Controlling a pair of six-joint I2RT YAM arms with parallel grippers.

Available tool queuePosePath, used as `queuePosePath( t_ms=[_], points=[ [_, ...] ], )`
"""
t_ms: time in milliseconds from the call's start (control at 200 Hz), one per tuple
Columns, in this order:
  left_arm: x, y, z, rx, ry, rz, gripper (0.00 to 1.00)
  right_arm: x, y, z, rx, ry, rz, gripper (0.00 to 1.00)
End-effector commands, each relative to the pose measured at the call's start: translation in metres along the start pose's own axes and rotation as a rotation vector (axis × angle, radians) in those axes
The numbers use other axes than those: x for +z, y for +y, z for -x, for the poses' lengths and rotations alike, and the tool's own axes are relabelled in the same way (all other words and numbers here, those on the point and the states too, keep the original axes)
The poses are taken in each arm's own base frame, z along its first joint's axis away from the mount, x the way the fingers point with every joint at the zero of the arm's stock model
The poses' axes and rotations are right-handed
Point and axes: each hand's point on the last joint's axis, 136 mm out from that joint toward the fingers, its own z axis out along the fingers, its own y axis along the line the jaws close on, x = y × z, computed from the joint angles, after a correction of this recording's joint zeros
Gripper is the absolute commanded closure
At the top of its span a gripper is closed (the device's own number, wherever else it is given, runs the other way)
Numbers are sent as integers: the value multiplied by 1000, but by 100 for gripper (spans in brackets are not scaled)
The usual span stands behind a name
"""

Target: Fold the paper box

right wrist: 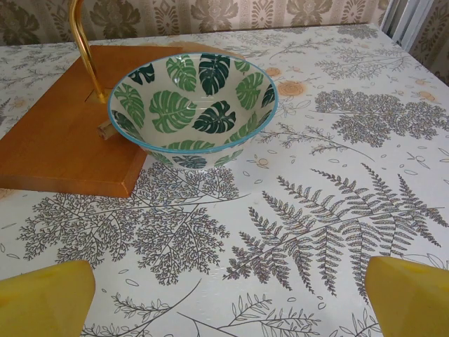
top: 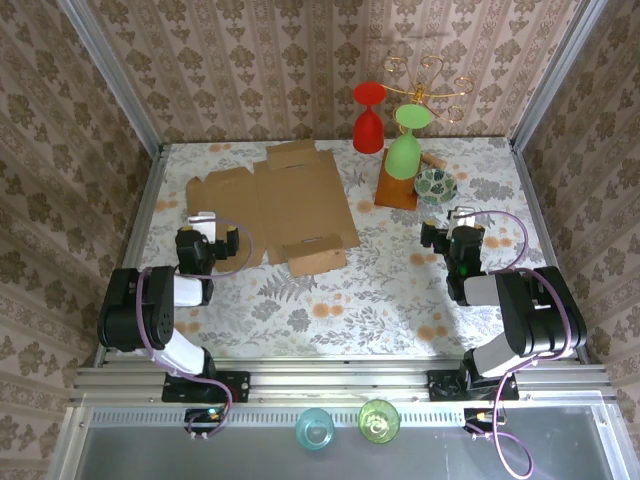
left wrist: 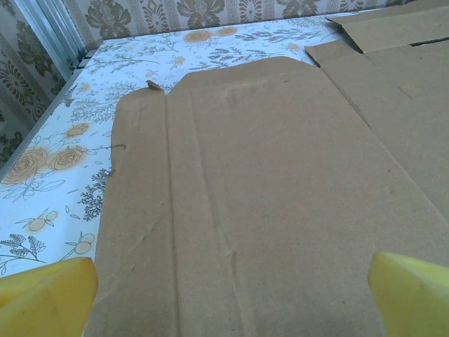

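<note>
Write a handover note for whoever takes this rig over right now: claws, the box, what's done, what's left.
Left claw: open, empty, low over the near-left panel of the plain brown corrugated cardboard box, which lies unfolded on the floral tablecloth.
Right claw: open, empty, over the cloth, facing the green leaf-patterned ceramic bowl beside the orange-brown wooden stand base.
Done: no fold visible.
Left: raise the panels, tuck flaps and tabs, close.

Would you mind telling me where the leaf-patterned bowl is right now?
In the top view the leaf-patterned bowl sits on the right side of the table, beside the wooden stand base, just beyond the right gripper.
</note>
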Motion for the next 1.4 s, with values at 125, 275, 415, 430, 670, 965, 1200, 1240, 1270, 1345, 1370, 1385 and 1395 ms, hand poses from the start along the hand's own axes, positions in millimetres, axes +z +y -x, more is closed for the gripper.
queuePosePath(
  t_ms=[125,275,415,430,670,965,1200,1240,1270,1345,1370,1385,1395],
  points=[
    [0,-4,11,19,-38,-19,0,4,-1,11,-9,-32,-7,0],
    [-1,-4,11,23,-40,-16,0,4,-1,11,-9,-31,-7,0],
    [-6,-6,12,35,-71,-11,0,4,-1,11,-9,-31,-7,0],
    [-7,-6,12,35,-75,-11,0,4,-1,11,-10,-30,-7,0],
    [-6,-4,12,33,-69,6,0,4,-1,10,-10,-28,-7,0],
    [-39,11,31,57,-181,225,0,-16,-4,18,-16,-123,-52,0],
    [-80,17,92,-43,-161,348,0,-48,1,62,-65,-201,-116,0],
    [-90,27,103,-113,-158,426,0,-53,0,79,-38,-208,-118,0],
    [-96,31,110,-186,-143,456,0,-59,0,94,-25,-232,-119,0],
    [-98,18,115,-400,-22,306,0,-79,-8,138,111,-275,-156,0],
    [-98,12,113,-491,17,242,0,-84,-12,147,192,-246,-169,0],
    [-97,8,112,-549,38,207,0,-85,-16,150,246,-214,-182,0],
    [-96,6,110,-587,51,186,0,-86,-19,148,282,-183,-191,0]
  ],
)
